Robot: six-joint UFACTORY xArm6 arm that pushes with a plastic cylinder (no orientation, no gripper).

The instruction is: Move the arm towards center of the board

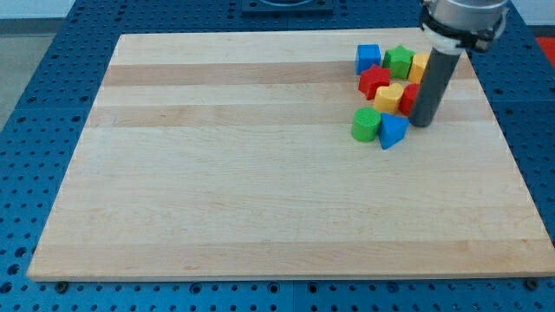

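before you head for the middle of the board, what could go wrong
1. My tip stands at the right edge of the cluster; a straight path left would likely shove the blue wedge-shaped block and green cylinder block along.
2. The red block partly hidden behind the rod may get dragged too.

— What is sitting in the upper right of the frame?
— Blocks are crowding together: a blue cube [368, 58], a green block [400, 61], a red star [375, 81], a yellow block [389, 97].
— And lower?
— A green cylinder [366, 125] is touching a blue wedge [393, 131].
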